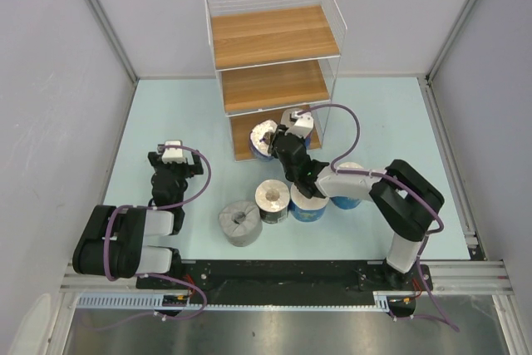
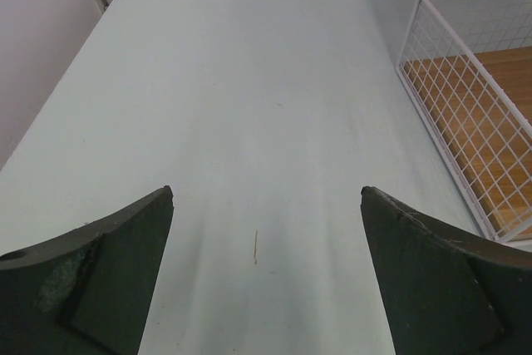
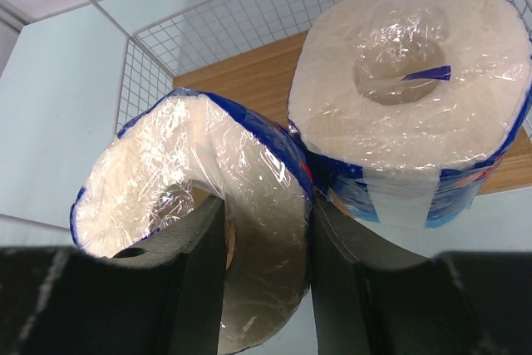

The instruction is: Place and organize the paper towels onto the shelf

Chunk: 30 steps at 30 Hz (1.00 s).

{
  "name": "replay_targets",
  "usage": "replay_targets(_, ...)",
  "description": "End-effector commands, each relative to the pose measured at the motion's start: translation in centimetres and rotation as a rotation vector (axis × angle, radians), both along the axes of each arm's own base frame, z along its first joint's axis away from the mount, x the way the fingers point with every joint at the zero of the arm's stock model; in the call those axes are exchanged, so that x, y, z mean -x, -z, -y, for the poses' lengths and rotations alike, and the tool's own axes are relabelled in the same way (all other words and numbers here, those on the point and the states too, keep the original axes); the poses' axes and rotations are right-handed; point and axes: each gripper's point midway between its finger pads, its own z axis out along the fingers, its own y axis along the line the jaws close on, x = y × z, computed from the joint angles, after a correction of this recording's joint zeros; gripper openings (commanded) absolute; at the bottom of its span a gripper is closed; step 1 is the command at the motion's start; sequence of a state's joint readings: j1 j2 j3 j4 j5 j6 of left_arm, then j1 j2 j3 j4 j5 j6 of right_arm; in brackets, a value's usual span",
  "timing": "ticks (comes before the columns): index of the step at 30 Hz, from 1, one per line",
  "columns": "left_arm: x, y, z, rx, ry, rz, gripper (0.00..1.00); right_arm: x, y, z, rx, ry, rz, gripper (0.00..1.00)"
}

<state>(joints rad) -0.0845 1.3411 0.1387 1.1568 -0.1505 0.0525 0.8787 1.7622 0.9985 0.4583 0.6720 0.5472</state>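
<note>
We pinch a blue roll (image 3: 191,172) by its wall in our right gripper (image 3: 266,230) at the shelf (image 1: 274,35) bottom by the far edge, touching a neighbour (image 3: 407,81) we might shove; our left gripper (image 2: 266,197) gapes empty.

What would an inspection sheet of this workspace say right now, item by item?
Surface: pale blue table.
Job's things: shelf, seen parts of its top two boards bare; standing blue roll at its bottom board; held blue roll tilted beside it; grey roll, dark roll, third blue roll and fourth blue roll on the table.
Clutter: one thin sliver.
Grippers: left gripper open over table; right gripper fingers pinch the held blue roll's wall.
Cables: purple cables loop off both arms.
Surroundings: grey panel walls.
</note>
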Motion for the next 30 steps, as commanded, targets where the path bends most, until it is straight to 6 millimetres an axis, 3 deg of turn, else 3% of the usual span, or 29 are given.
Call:
replay_targets(1,-0.9,-2.0,0.2,0.013,0.012,0.064,1.00,-1.5,-2.8,0.0,-0.096,0.066,0.105,0.31)
replay_targets(12,-0.9,-2.0,0.2,0.013,0.012,0.064,1.00,-1.5,-2.5,-0.8,-0.082,0.023,0.105,0.63)
replay_targets(19,-0.9,-2.0,0.2,0.012,0.012,0.063,1.00,-0.6,-3.6,-1.0,-0.056,-0.001,0.113,0.70)
replay_targets(23,-0.9,-2.0,0.2,0.012,0.012,0.064,1.00,1.5,-5.7,-1.6,-0.038,-0.049,0.116,0.74)
replay_targets(26,-0.9,-2.0,0.2,0.013,0.012,0.063,1.00,3.9,-5.7,-2.0,-0.021,-0.098,0.055,0.75)
replay_targets(27,-0.9,-1.9,0.2,0.013,0.012,0.060,1.00,4.9,-7.0,-2.0,-0.041,-0.129,0.048,0.75)
replay_targets(28,-0.9,-2.0,0.2,0.012,0.012,0.064,1.00,6.1,-6.2,-1.6,0.002,-0.142,0.002,0.76)
replay_targets(30,-0.9,-2.0,0.1,0.012,0.011,0.063,1.00,7.6,-7.6,-0.3,-0.030,-0.133,-0.025,0.77)
